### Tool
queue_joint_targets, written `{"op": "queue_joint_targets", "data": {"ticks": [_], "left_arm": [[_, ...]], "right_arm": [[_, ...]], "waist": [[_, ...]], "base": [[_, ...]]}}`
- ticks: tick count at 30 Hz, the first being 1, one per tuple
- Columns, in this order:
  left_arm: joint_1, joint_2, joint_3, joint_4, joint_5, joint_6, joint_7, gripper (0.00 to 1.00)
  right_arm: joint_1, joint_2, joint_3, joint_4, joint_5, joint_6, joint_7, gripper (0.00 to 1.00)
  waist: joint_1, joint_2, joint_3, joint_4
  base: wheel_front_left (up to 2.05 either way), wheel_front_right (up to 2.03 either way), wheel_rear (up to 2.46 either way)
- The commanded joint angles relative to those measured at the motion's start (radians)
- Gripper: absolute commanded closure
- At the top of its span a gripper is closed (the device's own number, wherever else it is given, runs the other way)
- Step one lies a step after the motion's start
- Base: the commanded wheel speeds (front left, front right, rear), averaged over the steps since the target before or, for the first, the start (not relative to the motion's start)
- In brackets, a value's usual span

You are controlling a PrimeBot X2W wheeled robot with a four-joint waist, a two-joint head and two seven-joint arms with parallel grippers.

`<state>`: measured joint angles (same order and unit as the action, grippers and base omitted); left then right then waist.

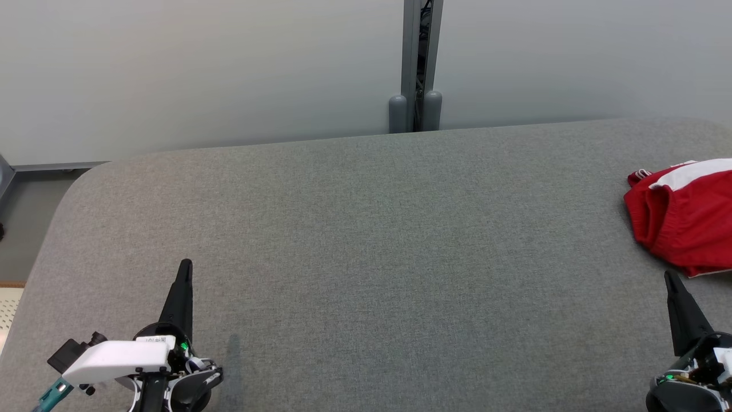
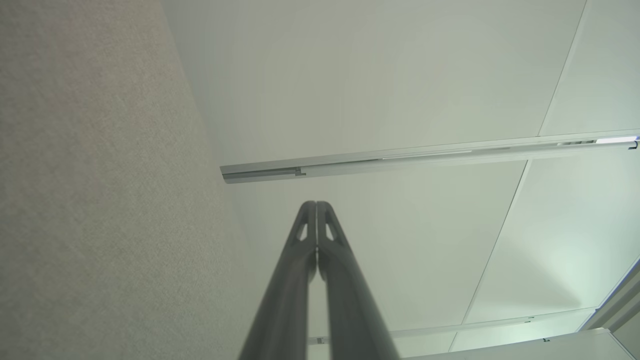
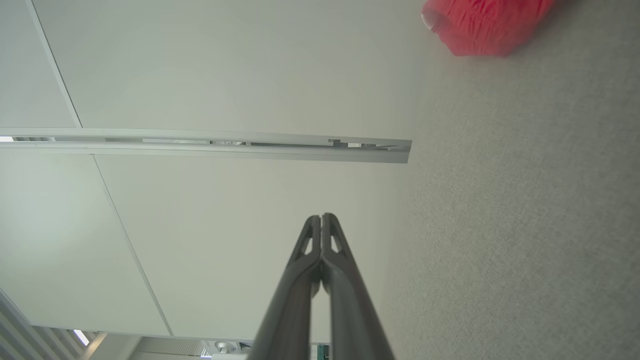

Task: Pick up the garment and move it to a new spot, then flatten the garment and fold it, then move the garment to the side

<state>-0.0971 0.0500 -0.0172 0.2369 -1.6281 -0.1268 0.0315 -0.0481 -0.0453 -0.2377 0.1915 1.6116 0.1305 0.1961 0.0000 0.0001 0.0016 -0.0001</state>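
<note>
The garment (image 1: 686, 220) is red with a white band, bunched at the far right edge of the grey table (image 1: 366, 246), partly cut off by the picture's edge. A blurred red piece of the garment (image 3: 482, 25) shows at the top of the right wrist view. My right gripper (image 1: 670, 278) is shut and empty, its tips just in front of the garment's near edge. At the lower left my left gripper (image 1: 185, 265) is shut and empty, far from the garment. Both wrist views show the gripper tips pressed together: left gripper (image 2: 316, 205), right gripper (image 3: 321, 218).
A pale wall (image 1: 200, 68) stands behind the table, with a grey vertical post (image 1: 420, 63) at the back middle. The table's rounded left corner (image 1: 86, 177) drops to a floor strip.
</note>
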Motion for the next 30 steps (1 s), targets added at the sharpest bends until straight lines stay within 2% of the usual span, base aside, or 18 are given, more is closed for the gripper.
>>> {"op": "queue_joint_targets", "data": {"ticks": [1, 30], "left_arm": [[-0.017, 0.002, 0.004, -0.002, 0.003, -0.007, 0.001, 1.0], [-0.017, 0.002, 0.005, -0.002, 0.003, -0.007, 0.001, 1.0]], "right_arm": [[-0.002, -0.009, 0.0, -0.004, 0.002, 0.0, 0.005, 1.0], [-0.002, -0.01, 0.0, -0.004, 0.002, 0.0, 0.005, 1.0]], "waist": [[0.0, -0.0001, 0.0, 0.0], [0.0, -0.0001, 0.0, 0.0]], "base": [[0.0, 0.0, 0.0], [0.0, 0.0, 0.0]]}}
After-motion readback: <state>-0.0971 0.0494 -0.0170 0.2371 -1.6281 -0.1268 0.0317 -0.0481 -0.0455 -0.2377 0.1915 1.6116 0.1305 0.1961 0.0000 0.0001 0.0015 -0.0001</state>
